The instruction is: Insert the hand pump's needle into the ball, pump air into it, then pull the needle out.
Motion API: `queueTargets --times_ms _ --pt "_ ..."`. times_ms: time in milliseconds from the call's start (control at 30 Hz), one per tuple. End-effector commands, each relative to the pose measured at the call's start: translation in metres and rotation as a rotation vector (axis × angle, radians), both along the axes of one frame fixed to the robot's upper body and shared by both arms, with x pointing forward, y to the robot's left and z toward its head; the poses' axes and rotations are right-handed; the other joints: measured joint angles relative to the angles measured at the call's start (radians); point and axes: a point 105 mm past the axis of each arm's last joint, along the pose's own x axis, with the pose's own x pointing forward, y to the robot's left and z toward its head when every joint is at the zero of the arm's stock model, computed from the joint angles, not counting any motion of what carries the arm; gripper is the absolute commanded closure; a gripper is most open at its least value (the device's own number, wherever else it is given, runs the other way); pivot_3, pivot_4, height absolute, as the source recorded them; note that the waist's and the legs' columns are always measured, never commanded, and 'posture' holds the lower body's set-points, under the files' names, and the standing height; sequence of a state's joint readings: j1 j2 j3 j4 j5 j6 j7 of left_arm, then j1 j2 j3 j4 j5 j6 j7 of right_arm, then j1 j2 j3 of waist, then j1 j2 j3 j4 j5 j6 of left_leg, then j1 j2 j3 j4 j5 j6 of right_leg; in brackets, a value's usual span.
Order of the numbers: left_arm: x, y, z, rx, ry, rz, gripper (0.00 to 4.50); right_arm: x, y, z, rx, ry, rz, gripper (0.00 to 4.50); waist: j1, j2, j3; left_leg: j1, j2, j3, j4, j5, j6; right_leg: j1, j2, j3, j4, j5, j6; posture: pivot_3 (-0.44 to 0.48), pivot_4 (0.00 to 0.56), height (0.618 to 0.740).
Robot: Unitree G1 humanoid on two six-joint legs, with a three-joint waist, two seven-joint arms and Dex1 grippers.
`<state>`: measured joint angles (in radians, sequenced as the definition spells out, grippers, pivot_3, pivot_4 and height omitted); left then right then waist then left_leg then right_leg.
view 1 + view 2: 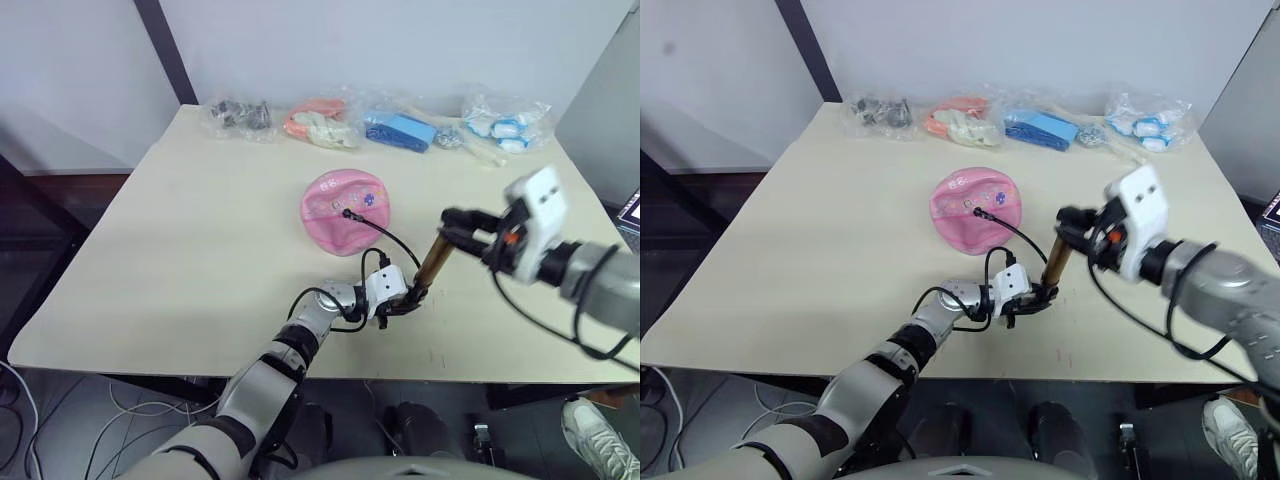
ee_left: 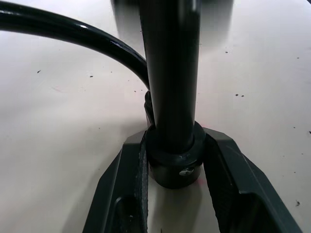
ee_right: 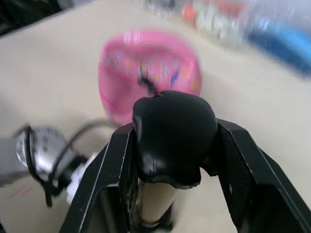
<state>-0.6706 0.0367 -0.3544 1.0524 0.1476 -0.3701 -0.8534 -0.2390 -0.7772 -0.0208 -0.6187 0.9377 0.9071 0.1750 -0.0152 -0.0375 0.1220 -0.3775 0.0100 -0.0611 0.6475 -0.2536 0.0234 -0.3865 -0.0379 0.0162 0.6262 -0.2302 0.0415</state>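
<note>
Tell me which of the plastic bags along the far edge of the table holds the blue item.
The third bag from the robot's left, with a solid blue item inside. The dark bag and orange-pink bag lie to its left, the white-and-blue bag to its right.

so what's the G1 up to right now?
It's at the pumping stage. The left hand clamps the base of the hand pump, which stands tilted on the table. The right hand grips the pump's black knob handle at the top. The black hose runs from the pump's base to the pink ball, where the needle end sits at the valve.
</note>
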Motion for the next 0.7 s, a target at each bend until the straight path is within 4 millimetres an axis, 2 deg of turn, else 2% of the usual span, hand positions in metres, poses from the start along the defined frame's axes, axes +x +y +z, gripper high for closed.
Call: queueTargets --times_ms 33,100,200,333,467,567,700 --pt "-0.016 0.019 -0.036 0.124 0.109 0.01 3.38 -0.021 0.003 -0.103 -0.123 0.33 0.04 2.8 -0.003 0.001 -0.002 0.002 0.0 0.0 -0.001 0.0 0.0 0.002 -0.001 0.0 0.0 0.0 0.0 0.0 0.15 0.74" --pt "-0.015 0.019 -0.036 0.124 0.11 0.012 3.38 -0.021 0.005 -0.111 -0.118 0.33 0.049 2.8 -0.003 0.001 -0.005 0.003 0.001 -0.001 -0.001 0.0 0.0 0.002 -0.001 0.0 0.0 0.0 0.0 0.0 0.15 0.74" --pt "-0.015 0.018 -0.036 0.123 0.109 0.015 3.38 -0.014 0.003 -0.09 -0.101 0.248 0.051 2.8 -0.002 0.001 -0.007 0.004 0.001 -0.002 -0.001 0.0 -0.001 0.002 -0.001 -0.002 0.0 0.0 0.0 0.0 0.15 0.74" --pt "-0.015 0.019 -0.037 0.126 0.11 0.019 3.38 -0.001 -0.002 -0.019 -0.022 0.064 0.053 2.8 0.002 0.006 -0.003 0.003 0.001 -0.002 -0.002 0.0 -0.001 0.002 -0.002 -0.003 0.0 0.0 0.0 0.0 0.15 0.74" --pt "-0.017 0.019 -0.04 0.132 0.116 0.018 3.38 -0.003 -0.012 0.045 -0.006 -0.059 0.091 2.8 0.007 0.018 0.012 -0.003 -0.002 -0.001 0.0 0.0 0.0 -0.003 -0.002 -0.004 0.0 0.0 0.001 0.0 0.15 0.74" --pt "-0.017 0.019 -0.04 0.132 0.117 0.017 3.38 -0.009 -0.018 0.076 -0.01 -0.104 0.103 2.8 0.013 0.021 0.015 -0.009 -0.005 0.0 0.0 0.0 0.0 -0.009 -0.001 -0.003 0.0 0.002 0.003 0.0 0.15 0.74" --pt "-0.017 0.018 -0.04 0.134 0.12 0.017 3.38 -0.016 -0.023 0.104 -0.026 -0.15 0.105 2.8 0.021 0.018 0.017 -0.016 -0.006 0.0 0.002 0.0 0.0 -0.013 -0.002 -0.003 -0.001 0.003 0.005 0.0 0.15 0.74"
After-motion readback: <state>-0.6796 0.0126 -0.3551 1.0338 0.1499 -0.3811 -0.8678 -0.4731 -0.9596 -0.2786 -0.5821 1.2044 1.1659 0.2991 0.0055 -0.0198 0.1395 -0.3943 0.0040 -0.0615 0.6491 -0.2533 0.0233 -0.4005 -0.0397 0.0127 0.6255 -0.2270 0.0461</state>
